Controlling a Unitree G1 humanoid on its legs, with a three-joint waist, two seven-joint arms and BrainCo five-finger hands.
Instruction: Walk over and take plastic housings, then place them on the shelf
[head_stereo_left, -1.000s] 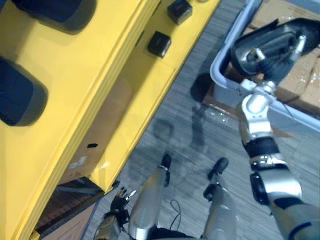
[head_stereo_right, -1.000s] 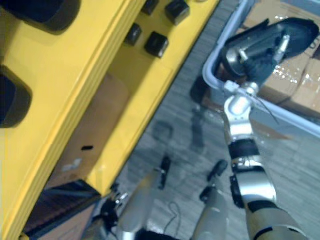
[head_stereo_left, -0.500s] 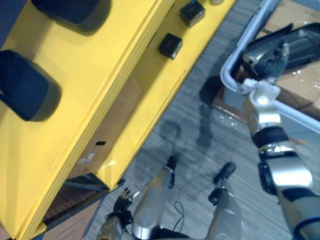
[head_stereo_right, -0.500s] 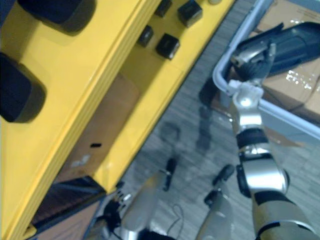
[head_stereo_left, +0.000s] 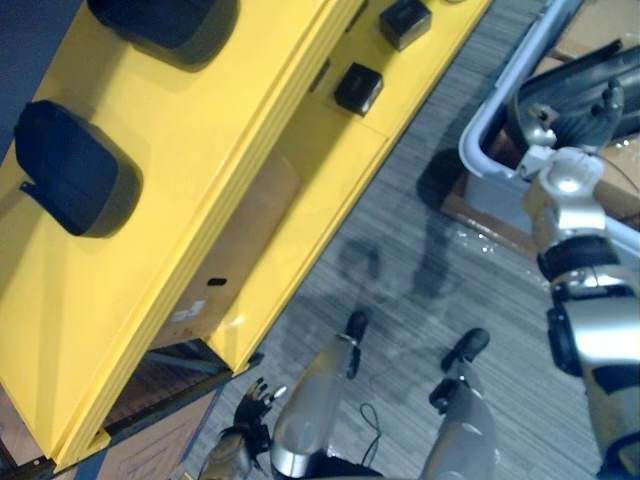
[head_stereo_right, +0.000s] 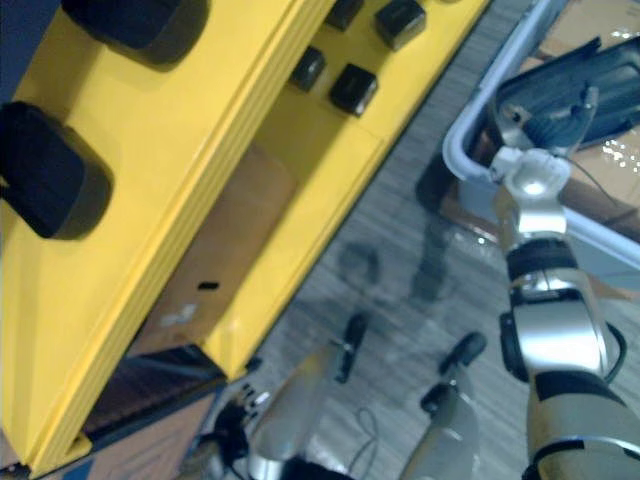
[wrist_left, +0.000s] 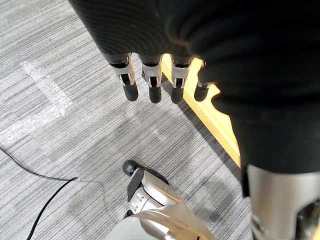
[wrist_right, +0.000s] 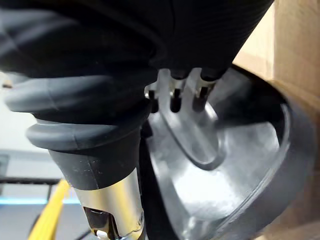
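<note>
Right robot hand (head_stereo_left: 572, 120): reaches into grey bin (head_stereo_left: 488, 135), fingers (wrist_right: 173, 100) open at the hollow of a dark plastic housing (wrist_right: 240, 150), not clamped on it. The right wrist view shows the glossy hollow inside of the shell facing the palm. Thumb contact cannot be made out.

The housing lies partly inside the bin, above cardboard boxes (head_stereo_right: 620, 160). It looks to be resting on them.

Left robot hand (head_stereo_left: 250, 398): hangs low by the near corner of the yellow shelf (head_stereo_left: 250, 130), fingers (wrist_left: 152, 90) straight and apart, holding nothing, above grey carpet floor (head_stereo_left: 400, 260).

On the shelf:
- two more dark housings (head_stereo_left: 70, 165) lie on the top level
- small black boxes (head_stereo_left: 358, 88) sit on the lower level
- a cardboard carton (head_stereo_left: 240, 250) is tucked underneath

The shelf stands well apart from the bin, with open floor between.

Risks, as judged:
- There is no grip yet. The smooth curved shell could pivot or slide out once its weight hangs from the fingers.
- The far end may catch on the bin rim during the lift and lever the housing loose.
- Body sway while walking could shake a one-handed hold.
- On placement, the shell could knock the housings already on the top level, or overhang the shelf edge and tip off.
</note>
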